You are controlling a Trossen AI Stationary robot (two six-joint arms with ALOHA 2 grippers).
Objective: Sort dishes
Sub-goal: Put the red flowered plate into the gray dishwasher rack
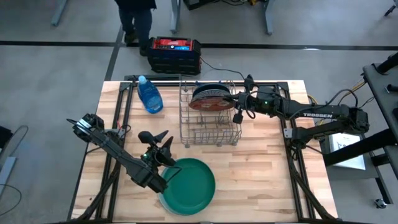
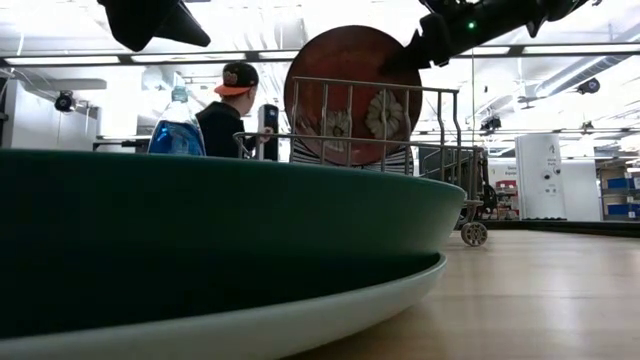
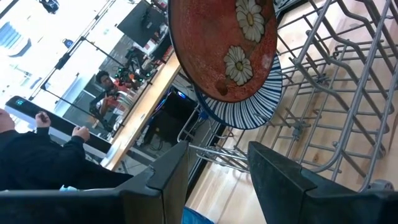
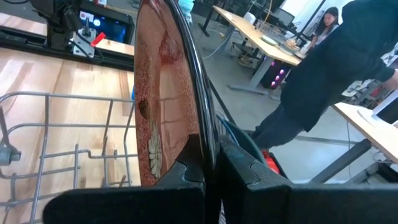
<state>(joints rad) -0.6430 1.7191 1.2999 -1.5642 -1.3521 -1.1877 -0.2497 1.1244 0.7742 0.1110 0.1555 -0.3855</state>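
Observation:
A red plate with pale flower marks stands on edge at the far end of the wire rack, in front of a white plate with dark stripes. My right gripper is shut on the red plate's rim. A large green plate lies near the table's front edge on top of a pale plate. My left gripper hovers open over the green plate's far left rim, with nothing between its fingers, pointing at the rack. My right gripper pinches the red plate's dark rim between its two fingers, one on the flowered face and one on the back. It comes nearly level from the table's right, at the plate's upper right edge. The plate stands upright inside the rack; whether its bottom rests on the wires is hidden.
A blue bottle stands left of the rack at the far edge. A red and black box sits on the floor behind the table. A person is beyond the far edge. Bare wood lies at the near right.

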